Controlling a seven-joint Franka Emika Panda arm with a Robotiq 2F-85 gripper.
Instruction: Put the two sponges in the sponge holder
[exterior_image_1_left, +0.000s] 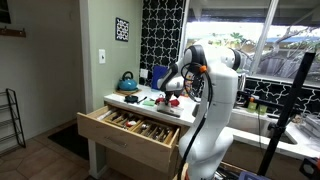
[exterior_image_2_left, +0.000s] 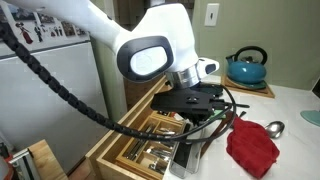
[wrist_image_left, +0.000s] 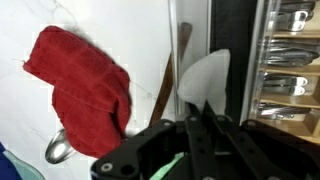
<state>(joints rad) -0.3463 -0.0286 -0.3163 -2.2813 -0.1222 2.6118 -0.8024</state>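
The gripper (exterior_image_2_left: 203, 122) hung over the front edge of the worktop (exterior_image_2_left: 296, 108), just above the open drawer (exterior_image_2_left: 150, 152) full of cutlery. In the wrist view its jaws were drawn narrow, the tips of the gripper (wrist_image_left: 202, 122) almost meeting, with a thin, whitish piece between them. A red cloth (exterior_image_2_left: 252, 148) lay crumpled on the worktop just beside the gripper, and a spoon (exterior_image_2_left: 273, 128) touched the cloth's far side. A teal kettle (exterior_image_2_left: 246, 68) stood at the back edge by the wall.

No sponge or holder could be picked out for certain. A green sliver (wrist_image_left: 165, 166) showed under the gripper body in the wrist view, too little to identify.
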